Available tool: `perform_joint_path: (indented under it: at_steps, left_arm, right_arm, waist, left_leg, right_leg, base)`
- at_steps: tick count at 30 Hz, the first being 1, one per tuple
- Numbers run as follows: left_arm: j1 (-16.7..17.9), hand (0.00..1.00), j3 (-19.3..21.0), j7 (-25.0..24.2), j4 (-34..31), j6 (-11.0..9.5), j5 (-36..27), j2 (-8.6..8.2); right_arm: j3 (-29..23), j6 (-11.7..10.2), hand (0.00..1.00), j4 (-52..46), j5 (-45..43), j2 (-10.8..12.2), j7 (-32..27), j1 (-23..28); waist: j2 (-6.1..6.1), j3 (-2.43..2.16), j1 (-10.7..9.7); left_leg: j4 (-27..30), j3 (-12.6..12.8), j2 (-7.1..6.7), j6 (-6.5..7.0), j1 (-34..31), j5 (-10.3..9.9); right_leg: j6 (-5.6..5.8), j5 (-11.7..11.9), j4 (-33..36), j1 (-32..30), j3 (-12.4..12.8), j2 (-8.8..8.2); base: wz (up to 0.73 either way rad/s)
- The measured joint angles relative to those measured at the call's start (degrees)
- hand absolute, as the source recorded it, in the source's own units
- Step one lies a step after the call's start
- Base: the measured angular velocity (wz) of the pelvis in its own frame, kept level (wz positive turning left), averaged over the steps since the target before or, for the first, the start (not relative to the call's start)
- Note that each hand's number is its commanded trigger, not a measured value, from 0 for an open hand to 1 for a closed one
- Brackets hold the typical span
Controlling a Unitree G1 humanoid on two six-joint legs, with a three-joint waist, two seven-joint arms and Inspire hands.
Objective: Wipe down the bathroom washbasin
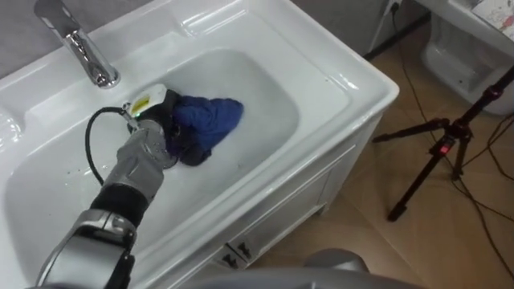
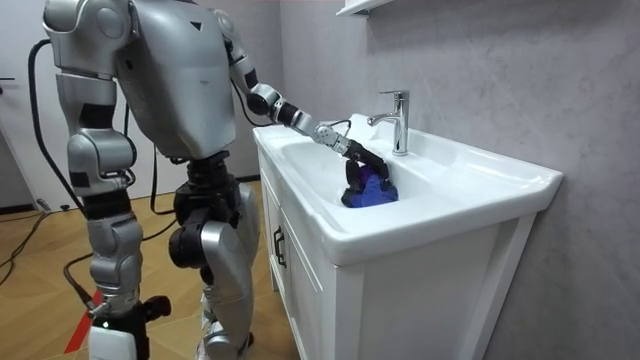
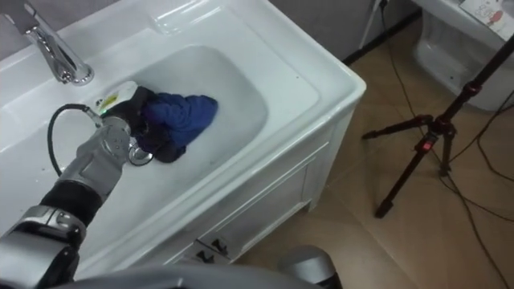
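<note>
In the left eye view a white basin [image 1: 337,80] runs across from the upper left, with a chrome tap [image 1: 80,48] standing at its back edge. The left arm reaches in from the lower left, and the left hand [image 1: 157,132] is down in the bowl just in front of the tap. Its dark fingers are curled into a blue cloth [image 1: 210,116]. The cloth is bunched up on the bottom of the bowl near the middle, closer to the back edge than the front. A white cabinet [image 1: 305,193] sits under the basin's front edge, and a black tripod [image 1: 438,148] stands on the wooden floor beyond the basin's right corner.

In the room view the robot stands upright at the front of the cabinet [image 2: 420,300], on the room view's left. Its left arm stretches over the front edge of the basin [image 2: 440,215], and the left hand [image 2: 360,160] rests on top of the cloth [image 2: 372,192] — a blue heap inside the bowl, below the tap [image 2: 400,120]. The right hand [image 2: 115,335] hangs at the robot's side near the lower left corner.

The right eye view shows the same grasp — the left hand [image 3: 120,136] clenched on the cloth [image 3: 181,112], which is touching the bowl's bottom, with the tap [image 3: 52,52] behind.
</note>
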Motion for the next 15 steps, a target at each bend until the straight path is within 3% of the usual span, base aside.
perform_joint_path:
  at_steps: [4, 11, 15]
  left_arm:
    - [0.0, 1.00, 0.9, 0.2, 3.3, -0.1, 0.6, 2.09]
    - [0.1, 1.00, 4.9, 0.2, 7.2, 0.1, 4.0, 2.34]
    - [1.6, 1.00, 7.2, 0.2, 7.3, 0.5, 6.0, 2.60]
  right_arm:
    - [-1.5, 0.0, 0.00, 0.0, -0.1, 0.0, -0.1, 0.1]
    - [-4.5, 0.1, 0.00, 0.4, -0.2, -0.2, -1.3, -0.1]
    - [-5.1, 1.3, 0.00, 0.5, -0.1, -0.2, -1.3, 0.0]
  waist:
    - [0.17, -0.09, 1.1]
    - [0.94, -0.16, 2.3]
    - [0.97, -0.19, 2.7]
  left_leg:
    - [0.0, 0.0, 0.38, -0.01, 0.2, 0.0]
    - [0.0, -0.1, 0.44, -0.03, 0.1, 0.0]
    - [0.1, -0.6, 0.46, -0.12, 0.0, 0.1]
  right_leg:
    - [-0.30, 0.2, 0.0, 0.1, 0.2, 0.38]
    - [-0.37, 0.2, 0.2, -0.1, 0.1, 0.46]
    - [-0.40, 0.2, 0.3, 0.0, -0.2, 0.45]
  base:
    - [-0.02]
    - [-0.01]
    - [0.07]
